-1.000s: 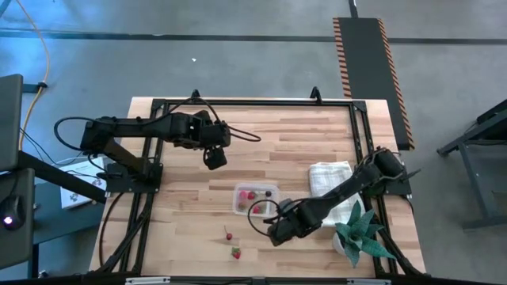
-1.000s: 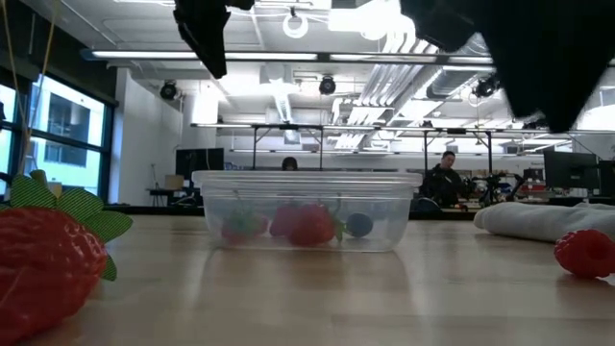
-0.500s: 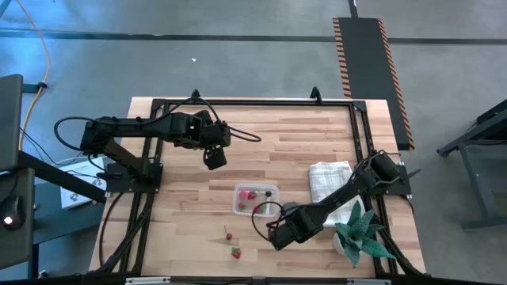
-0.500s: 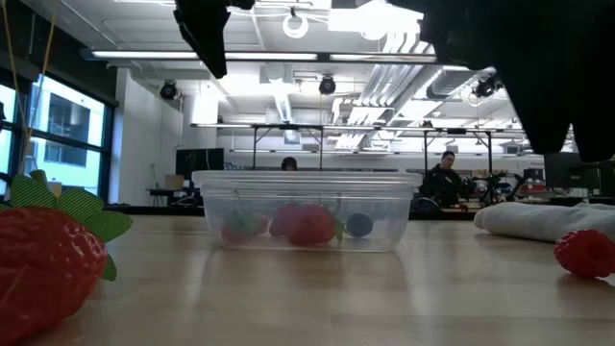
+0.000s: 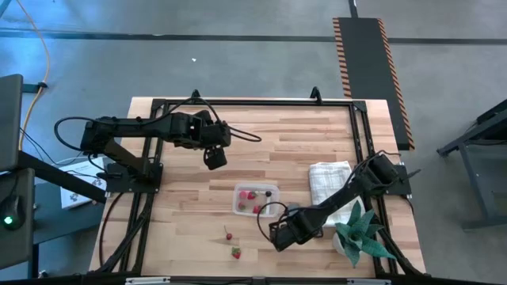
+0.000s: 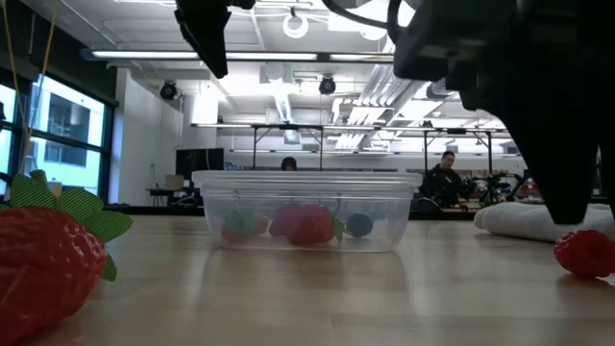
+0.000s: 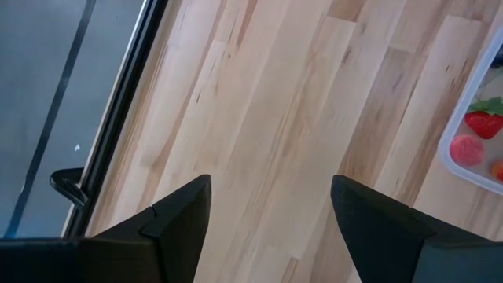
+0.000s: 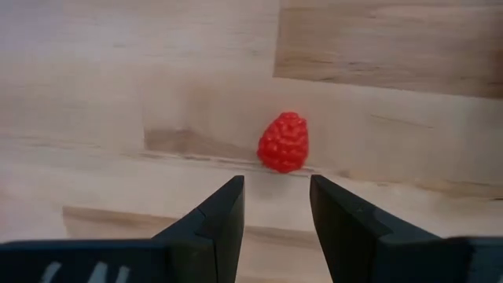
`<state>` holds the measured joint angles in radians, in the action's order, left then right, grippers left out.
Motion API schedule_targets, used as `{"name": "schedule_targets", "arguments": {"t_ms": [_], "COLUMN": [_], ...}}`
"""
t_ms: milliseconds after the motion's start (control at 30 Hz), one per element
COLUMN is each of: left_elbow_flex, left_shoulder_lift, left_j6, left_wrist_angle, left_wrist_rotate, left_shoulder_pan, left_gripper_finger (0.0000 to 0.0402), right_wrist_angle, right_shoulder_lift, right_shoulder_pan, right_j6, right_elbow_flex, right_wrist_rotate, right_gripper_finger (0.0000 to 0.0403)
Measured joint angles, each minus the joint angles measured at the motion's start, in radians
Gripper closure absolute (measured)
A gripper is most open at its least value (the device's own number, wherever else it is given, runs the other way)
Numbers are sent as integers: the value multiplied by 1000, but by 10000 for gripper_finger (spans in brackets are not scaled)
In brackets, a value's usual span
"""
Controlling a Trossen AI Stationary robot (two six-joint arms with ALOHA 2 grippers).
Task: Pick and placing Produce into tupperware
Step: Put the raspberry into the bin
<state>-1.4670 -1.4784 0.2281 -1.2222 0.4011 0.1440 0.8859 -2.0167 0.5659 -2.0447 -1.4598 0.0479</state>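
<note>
The clear tupperware (image 5: 256, 199) sits mid-table with red and pinkish fruit pieces and a dark berry (image 5: 268, 192) inside. Two small red fruits (image 5: 228, 235) (image 5: 235, 253) lie on the wood near the front edge. A red raspberry (image 8: 284, 141) rests on the table just ahead of my right gripper (image 8: 277, 185), which is open and low over it, right of those fruits (image 5: 277, 234). The low view shows the raspberry (image 6: 584, 253) under the dark right arm and a strawberry (image 6: 48, 264) close by. My left gripper (image 5: 214, 158) hangs open, high, beyond the tupperware (image 7: 479, 134).
A white folded cloth (image 5: 329, 178) lies right of the tupperware, and a green spiky plant (image 5: 360, 229) stands at the near right corner beside the right arm. Black frame rails (image 5: 253, 101) run along the table's edges. People sit in the room behind (image 6: 444, 178).
My right gripper has come down toward the raspberry and shifted slightly toward the table's near edge; in the low view its dark body now hangs just above the fruit. The left arm and the fruit have kept still.
</note>
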Motion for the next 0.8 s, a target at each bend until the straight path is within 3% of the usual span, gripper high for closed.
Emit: {"name": "schedule_targets", "arguments": {"t_ms": [567, 800], "left_elbow_flex": [0, 0], "left_shoulder_lift": [0, 0], "left_j6": [-19, -19], "left_wrist_angle": [52, 51], "left_wrist_rotate": [-21, -24], "left_shoulder_pan": [0, 0], "left_gripper_finger": [151, 151], "right_wrist_angle": [-92, -105], "right_shoulder_lift": [0, 1], "right_shoulder_pan": [-13, -16], "right_j6": [10, 37], "right_elbow_flex": [89, 89], "right_wrist_rotate": [-21, -21], "right_gripper_finger": [268, 320]}}
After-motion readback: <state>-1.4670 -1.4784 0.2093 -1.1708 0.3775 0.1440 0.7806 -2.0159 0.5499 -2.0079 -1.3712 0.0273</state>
